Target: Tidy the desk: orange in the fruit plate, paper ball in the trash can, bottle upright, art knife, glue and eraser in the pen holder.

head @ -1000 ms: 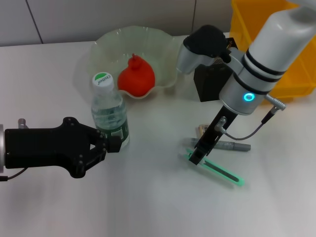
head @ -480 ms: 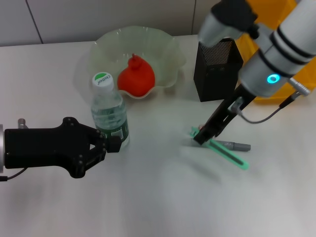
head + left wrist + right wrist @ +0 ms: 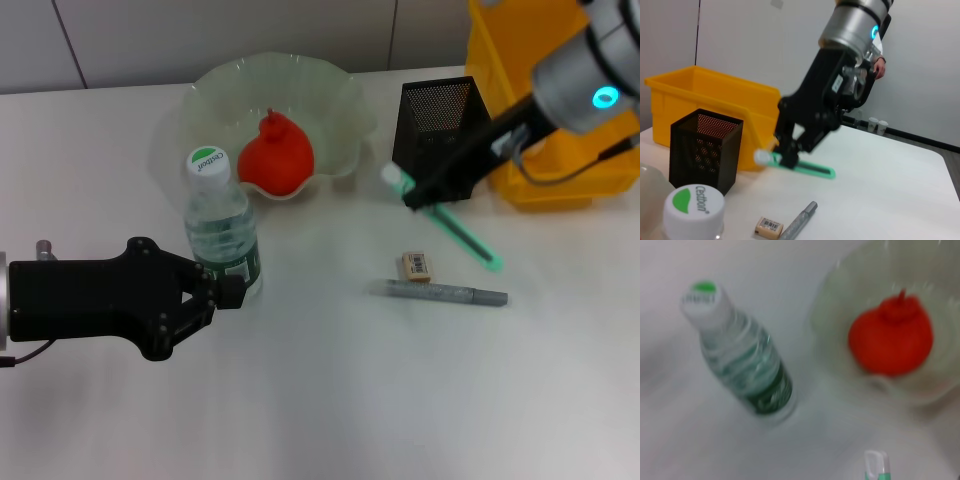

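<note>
Nearest, the left pincer (image 3: 225,292) hovers with its fingers closed in front of the upright bottle (image 3: 222,226); a careless move could topple it. On the worktop (image 3: 320,400) to the right lie the grey glue (image 3: 438,293) and, just beyond it, the eraser (image 3: 416,265). Farther right, the right pincer (image 3: 412,198) is clamped on the green art knife (image 3: 445,216), held aloft and tilted beside the pen holder (image 3: 440,140); gripped near one end, it could swing, catch the rim or slip out.

Beside the bottle (image 3: 222,228), the left gripper (image 3: 215,293) is matte black and angular with small screws. The right arm (image 3: 585,75) is silver-grey, with a cyan light ring, a grey cable and slim black fingers (image 3: 470,160).
</note>
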`<move>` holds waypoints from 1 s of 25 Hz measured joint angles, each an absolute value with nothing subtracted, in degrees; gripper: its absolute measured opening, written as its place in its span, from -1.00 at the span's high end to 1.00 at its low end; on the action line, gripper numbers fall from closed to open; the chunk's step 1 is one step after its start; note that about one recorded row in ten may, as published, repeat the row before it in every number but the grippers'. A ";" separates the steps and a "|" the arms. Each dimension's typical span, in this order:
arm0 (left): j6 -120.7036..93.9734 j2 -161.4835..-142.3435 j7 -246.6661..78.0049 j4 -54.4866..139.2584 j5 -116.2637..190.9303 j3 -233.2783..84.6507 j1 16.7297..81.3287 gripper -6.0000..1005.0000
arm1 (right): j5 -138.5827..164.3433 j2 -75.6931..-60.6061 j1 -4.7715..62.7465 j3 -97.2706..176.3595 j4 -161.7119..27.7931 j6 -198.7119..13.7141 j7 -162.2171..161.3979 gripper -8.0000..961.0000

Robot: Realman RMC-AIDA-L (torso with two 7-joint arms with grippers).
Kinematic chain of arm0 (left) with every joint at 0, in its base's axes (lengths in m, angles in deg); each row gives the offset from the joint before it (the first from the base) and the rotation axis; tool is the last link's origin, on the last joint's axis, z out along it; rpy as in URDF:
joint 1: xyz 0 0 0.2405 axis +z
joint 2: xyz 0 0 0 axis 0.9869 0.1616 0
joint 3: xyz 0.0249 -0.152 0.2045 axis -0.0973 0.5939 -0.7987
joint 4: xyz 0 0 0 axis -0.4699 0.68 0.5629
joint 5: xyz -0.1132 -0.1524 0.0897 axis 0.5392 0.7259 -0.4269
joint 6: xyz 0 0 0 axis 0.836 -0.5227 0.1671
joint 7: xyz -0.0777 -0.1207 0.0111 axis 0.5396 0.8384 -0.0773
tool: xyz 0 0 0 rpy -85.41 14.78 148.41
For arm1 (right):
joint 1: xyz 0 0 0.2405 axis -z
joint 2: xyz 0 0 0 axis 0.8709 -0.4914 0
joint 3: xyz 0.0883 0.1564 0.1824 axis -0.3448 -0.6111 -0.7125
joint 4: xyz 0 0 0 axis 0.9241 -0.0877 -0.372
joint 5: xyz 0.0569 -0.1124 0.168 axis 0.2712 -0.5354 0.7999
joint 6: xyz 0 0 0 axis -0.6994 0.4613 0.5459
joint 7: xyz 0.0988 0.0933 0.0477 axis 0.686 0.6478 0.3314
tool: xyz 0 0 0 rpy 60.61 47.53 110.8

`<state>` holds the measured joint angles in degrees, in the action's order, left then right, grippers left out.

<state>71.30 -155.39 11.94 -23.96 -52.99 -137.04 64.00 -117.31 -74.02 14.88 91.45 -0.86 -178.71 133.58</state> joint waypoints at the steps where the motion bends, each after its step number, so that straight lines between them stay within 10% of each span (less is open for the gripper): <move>1: 71.30 -155.39 11.94 -23.96 -52.99 -137.04 64.00 0.99 | -117.04 -73.86 14.98 90.75 -0.23 -178.71 133.42 0.65; 25: 71.66 -155.43 12.34 -23.32 -52.92 -136.95 63.82 0.99 | -110.19 -72.41 17.63 79.71 2.78 -165.03 120.44 0.65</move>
<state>71.66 -155.43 12.34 -23.32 -52.92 -136.95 63.82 -110.19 -72.41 17.63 79.71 2.78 -165.03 120.44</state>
